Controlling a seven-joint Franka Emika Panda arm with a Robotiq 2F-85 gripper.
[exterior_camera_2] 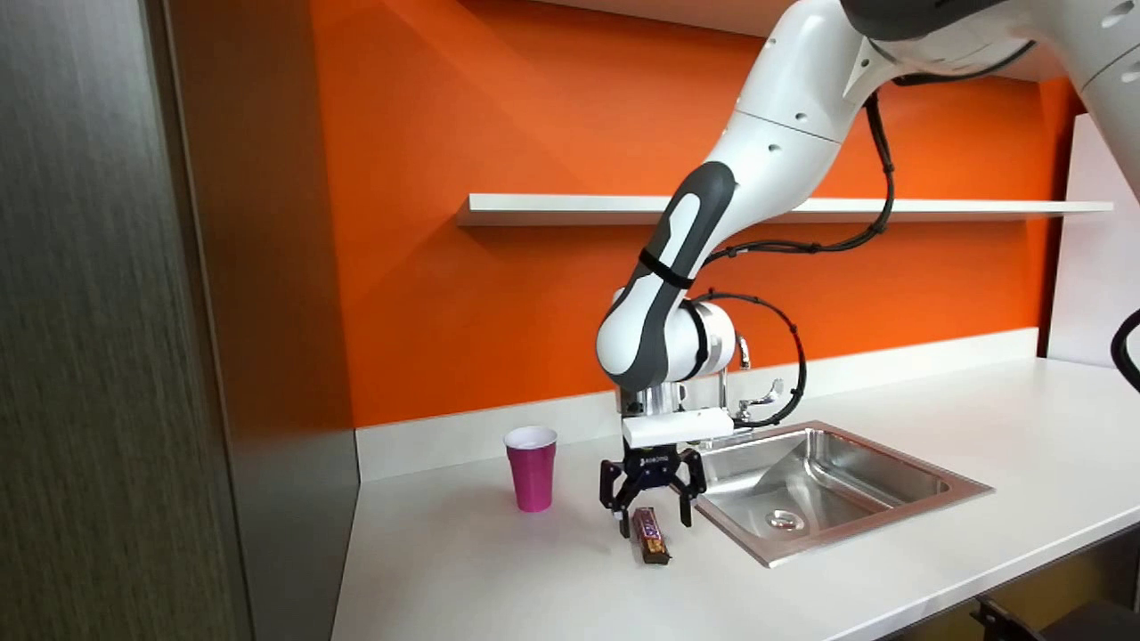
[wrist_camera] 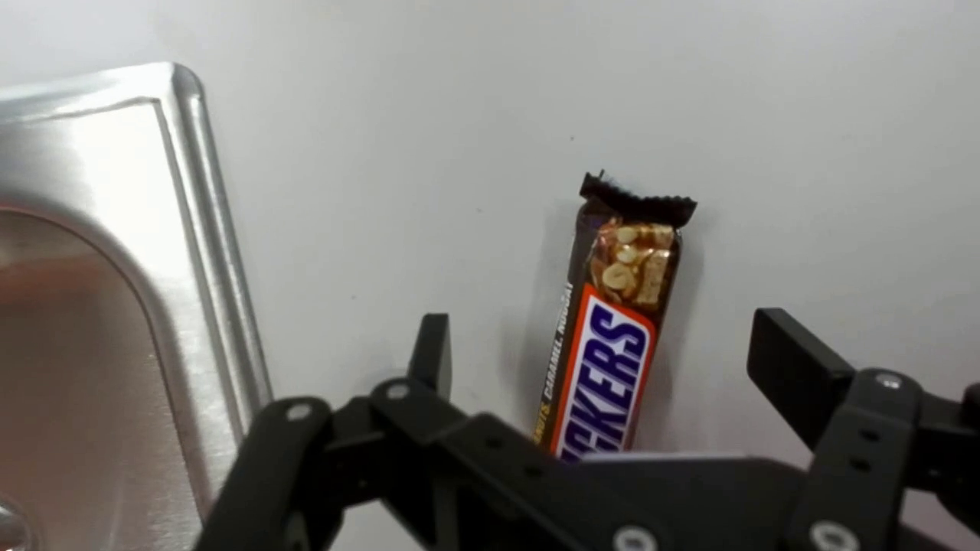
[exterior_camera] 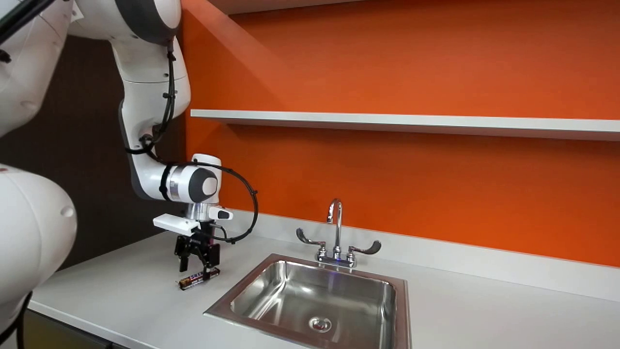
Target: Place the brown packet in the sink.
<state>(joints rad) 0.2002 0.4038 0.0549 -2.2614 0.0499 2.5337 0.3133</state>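
Lettering point(wrist_camera: 605, 375): "…CKERS", blue on white; "CARAMEL, NOUGAT"
Packet point(wrist_camera: 614, 321): dark brown, crimped end; on tabletop point(exterior_camera: 145, 291), left of sink point(exterior_camera: 402, 315) in both exterior views
Hand point(exterior_camera_2: 655, 518): wide, packet between fingers point(wrist_camera: 800, 369)

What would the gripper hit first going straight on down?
Likely the counter, fingertips first: in the wrist view the open gripper stands astride the packet, which should pass between them. Depth is unclear, so a brush against the packet can't be ruled out.
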